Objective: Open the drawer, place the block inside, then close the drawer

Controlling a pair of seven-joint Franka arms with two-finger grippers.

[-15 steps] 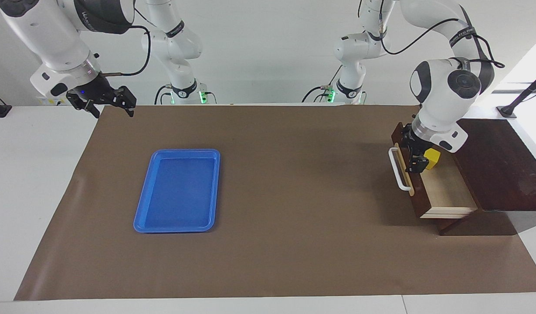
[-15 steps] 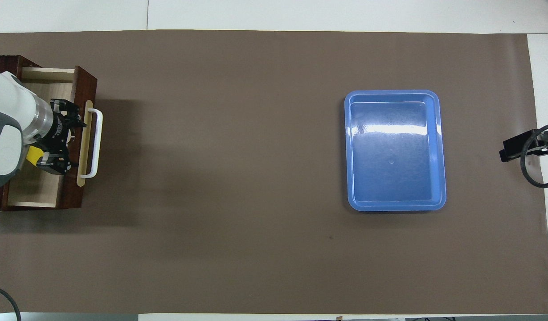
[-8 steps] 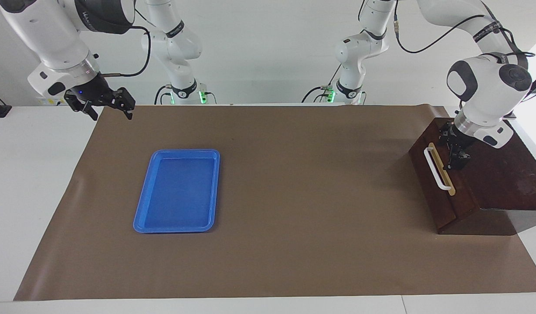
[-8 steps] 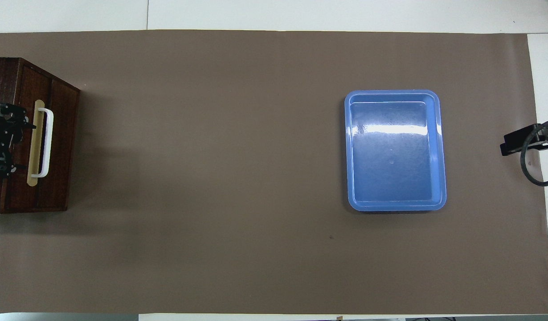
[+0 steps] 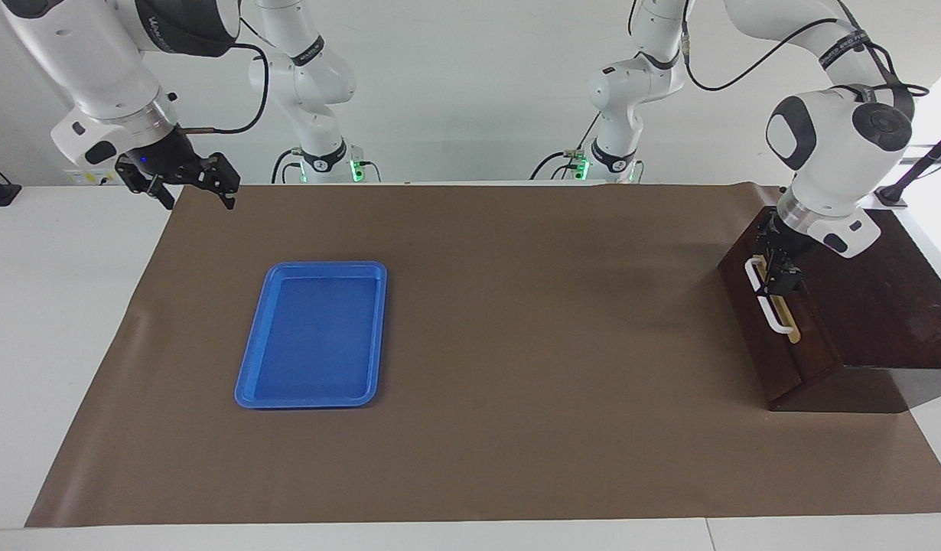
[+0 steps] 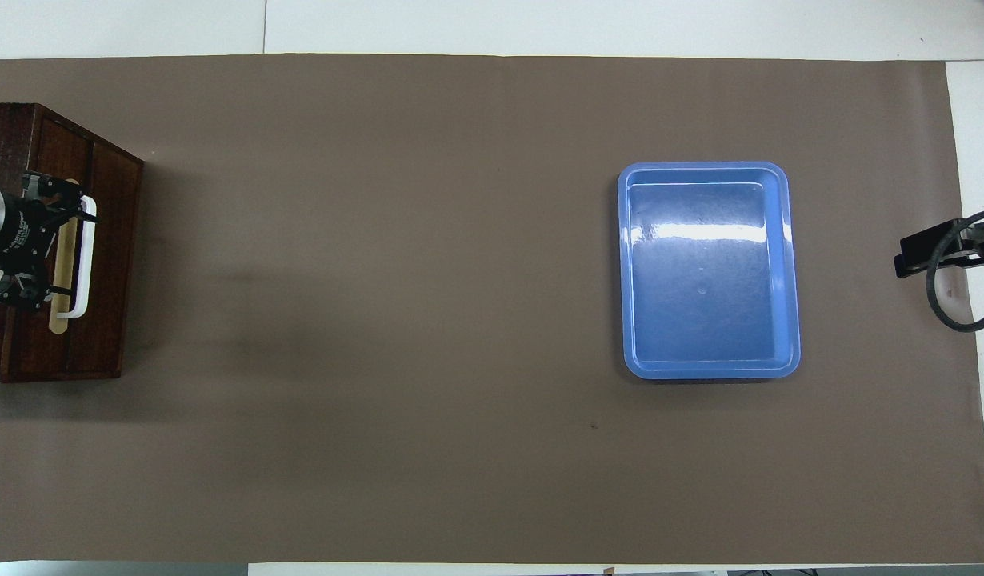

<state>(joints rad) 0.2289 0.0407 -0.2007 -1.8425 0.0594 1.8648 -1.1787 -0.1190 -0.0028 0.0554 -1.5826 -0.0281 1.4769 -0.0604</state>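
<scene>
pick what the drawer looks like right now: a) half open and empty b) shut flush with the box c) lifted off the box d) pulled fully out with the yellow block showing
b: the drawer front sits flush with the wooden box, no pale interior shows, and the left gripper is at its white handle.

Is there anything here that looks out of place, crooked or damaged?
Nothing stands out. The drawer is shut flush in its box, the left claw is at its white handle, the blue tray lies flat and the right claw waits above the table edge.
</scene>
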